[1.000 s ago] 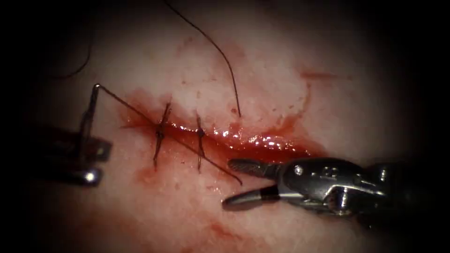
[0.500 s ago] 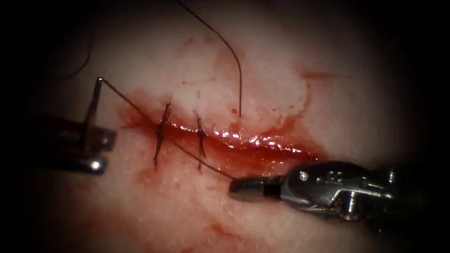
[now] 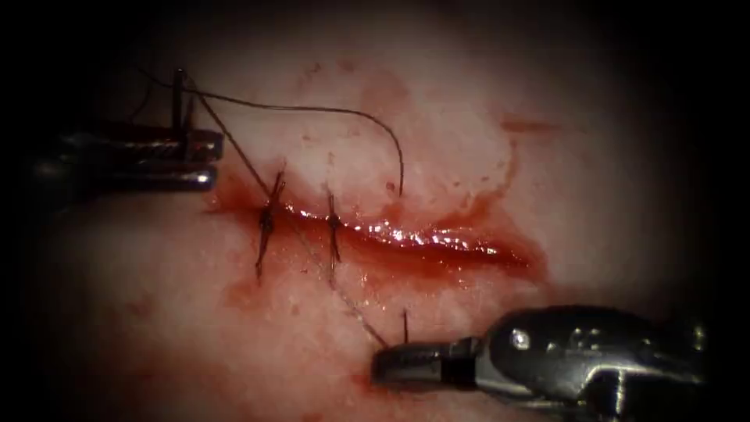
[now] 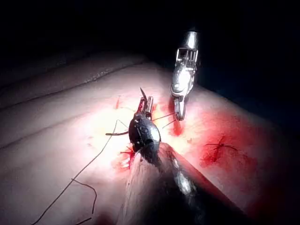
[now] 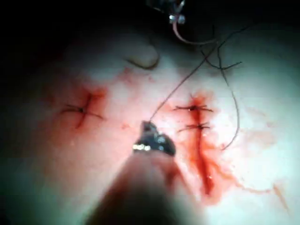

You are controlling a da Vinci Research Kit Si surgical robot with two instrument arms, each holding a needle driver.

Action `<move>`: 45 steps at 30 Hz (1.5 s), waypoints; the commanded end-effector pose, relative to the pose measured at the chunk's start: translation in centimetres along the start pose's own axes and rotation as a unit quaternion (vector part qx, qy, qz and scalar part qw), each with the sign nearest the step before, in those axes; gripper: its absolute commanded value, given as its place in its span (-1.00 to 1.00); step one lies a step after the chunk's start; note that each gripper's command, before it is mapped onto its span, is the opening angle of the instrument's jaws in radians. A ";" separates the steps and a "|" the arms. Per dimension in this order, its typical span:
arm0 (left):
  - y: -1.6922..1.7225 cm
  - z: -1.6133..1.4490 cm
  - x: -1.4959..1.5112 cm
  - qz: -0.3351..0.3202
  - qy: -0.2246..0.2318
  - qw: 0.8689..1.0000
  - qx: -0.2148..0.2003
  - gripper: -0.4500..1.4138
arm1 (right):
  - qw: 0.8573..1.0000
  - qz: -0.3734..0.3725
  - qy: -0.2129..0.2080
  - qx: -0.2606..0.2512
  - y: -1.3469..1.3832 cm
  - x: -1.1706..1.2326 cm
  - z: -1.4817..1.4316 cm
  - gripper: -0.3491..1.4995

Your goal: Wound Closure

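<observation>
The tissue point(image 3: 437, 117) bears a red cut point(image 3: 437, 242) with two stitches point(image 3: 266, 223) at its left end. My left tool point(image 3: 205, 162) is up and left of the cut, shut on the needle point(image 3: 178, 101). The needle stands up out of the jaws, clear of the tissue. My right tool point(image 3: 391, 363) lies below the cut, shut on the thread point(image 3: 344, 301), which runs taut across the stitches toward the needle. A short end point(image 3: 405, 324) sticks up beside those jaws. Another strand point(image 3: 375, 125) arcs into the tissue above the cut. The left tool point(image 4: 145, 105) and right tool point(image 5: 150, 129) show close up.
Red fluid point(image 3: 242, 293) stains the tissue around the cut and pools shiny inside it. A separate stitched wound point(image 5: 79, 112) lies off to one side, also seen as a dark cross point(image 4: 220, 147). Loose thread point(image 4: 79, 183) trails over pale tissue.
My right tool's jaws were open beside the thread, shut on it, then drew it down away from the cut. My left tool has risen up and right with the needle.
</observation>
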State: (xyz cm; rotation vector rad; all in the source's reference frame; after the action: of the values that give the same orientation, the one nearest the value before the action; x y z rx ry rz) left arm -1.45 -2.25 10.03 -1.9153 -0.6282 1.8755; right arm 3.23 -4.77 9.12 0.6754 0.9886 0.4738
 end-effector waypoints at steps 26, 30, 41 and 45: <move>-0.14 -0.34 0.12 -0.003 -0.003 1.000 0.014 -1.00 | 0.984 -0.151 0.035 -0.089 0.11 -0.10 -0.15 0.69; -0.13 -0.34 0.12 -0.003 -0.004 1.000 0.017 -1.00 | 0.981 -0.160 0.035 -0.099 0.20 -0.13 0.02 0.69; -0.11 -0.32 0.12 -0.003 -0.004 1.000 0.021 -1.00 | 0.976 -0.173 0.011 -0.131 0.48 -0.33 0.28 -0.49; -0.10 -0.32 0.12 -0.003 -0.005 1.000 0.022 -1.00 | 0.976 -0.173 0.005 -0.130 0.45 -0.35 0.16 -1.00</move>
State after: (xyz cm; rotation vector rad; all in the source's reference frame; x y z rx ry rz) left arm -1.09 -2.07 9.94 -1.8765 -0.5897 1.8803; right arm 3.13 -4.70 9.68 0.2559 1.0080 0.2925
